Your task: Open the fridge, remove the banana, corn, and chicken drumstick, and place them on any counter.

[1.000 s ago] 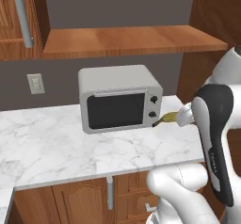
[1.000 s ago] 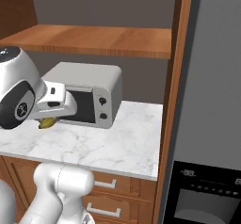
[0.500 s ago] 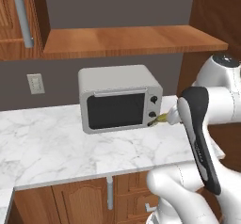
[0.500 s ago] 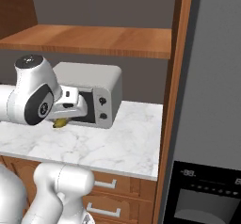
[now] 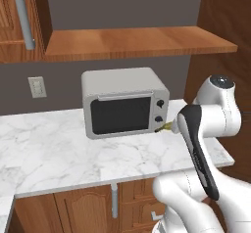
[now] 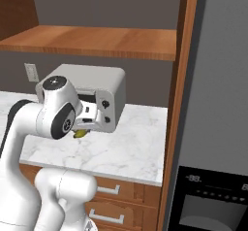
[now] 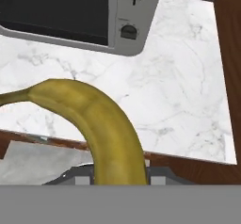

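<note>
My gripper is shut on the banana, a curved yellow fruit with a dark tip. It hangs a little above the white marble counter, just right of the microwave's front corner. In the left base view only the banana's tip pokes out from behind my forearm. Seen from the right base, the banana shows under the hand. The grey fridge stands at the right, its black dispenser panel low on the front. The corn and the chicken drumstick are out of view.
A grey microwave sits on the counter against the back wall, its knobs close to my hand. A wooden shelf runs above it. A brown wooden panel separates counter and fridge. Drawers with silver handles lie below.
My arm has swung in toward the microwave, carrying the banana slightly left and lower over the counter. The grip on the banana is unchanged.
</note>
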Controlling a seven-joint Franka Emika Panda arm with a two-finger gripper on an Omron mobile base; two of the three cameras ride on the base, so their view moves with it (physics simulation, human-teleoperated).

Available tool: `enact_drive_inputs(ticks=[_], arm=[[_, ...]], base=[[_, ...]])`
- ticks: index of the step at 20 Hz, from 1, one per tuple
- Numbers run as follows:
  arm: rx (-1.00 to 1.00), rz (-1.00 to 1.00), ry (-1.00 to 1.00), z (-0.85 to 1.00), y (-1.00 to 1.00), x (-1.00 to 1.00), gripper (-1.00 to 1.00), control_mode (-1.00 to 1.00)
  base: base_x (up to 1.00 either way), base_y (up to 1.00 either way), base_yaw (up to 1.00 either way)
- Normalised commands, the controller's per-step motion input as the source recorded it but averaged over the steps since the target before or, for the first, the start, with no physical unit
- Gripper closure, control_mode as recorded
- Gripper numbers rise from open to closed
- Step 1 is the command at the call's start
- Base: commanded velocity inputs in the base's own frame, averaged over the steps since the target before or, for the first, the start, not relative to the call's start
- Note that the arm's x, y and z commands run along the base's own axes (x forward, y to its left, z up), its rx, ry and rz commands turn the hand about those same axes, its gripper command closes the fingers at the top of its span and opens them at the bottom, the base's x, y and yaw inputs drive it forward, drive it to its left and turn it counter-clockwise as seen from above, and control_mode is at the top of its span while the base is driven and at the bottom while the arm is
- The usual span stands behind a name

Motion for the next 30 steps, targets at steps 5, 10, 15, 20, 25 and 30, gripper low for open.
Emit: enact_drive_inputs(ticks=[5, 10, 15, 20, 25, 30], arm=[[0.0, -0.06, 0.0, -0.34, -0.32, 0.48, 1.0, -1.0], [0.0, -0.05, 0.0, -0.29, -0.35, 0.45, 1.0, -1.0], [0.0, -0.03, 0.02, -0.34, -0.35, 0.35, 1.0, -1.0], [0.0, -0.01, 0.03, -0.36, -0.31, 0.3, 1.0, -1.0], [0.0, 0.0, 0.05, -0.4, -0.31, 0.39, 1.0, -1.0], [0.0, 0.0, 0.08, -0.35, -0.42, 0.44, 1.0, -1.0]], base=[[0.0, 0.0, 0.0], [0.0, 0.0, 0.0], [0.0, 0.0, 0.0], [0.0, 0.0, 0.0], [0.0, 0.0, 0.0], [0.0, 0.0, 0.0]])
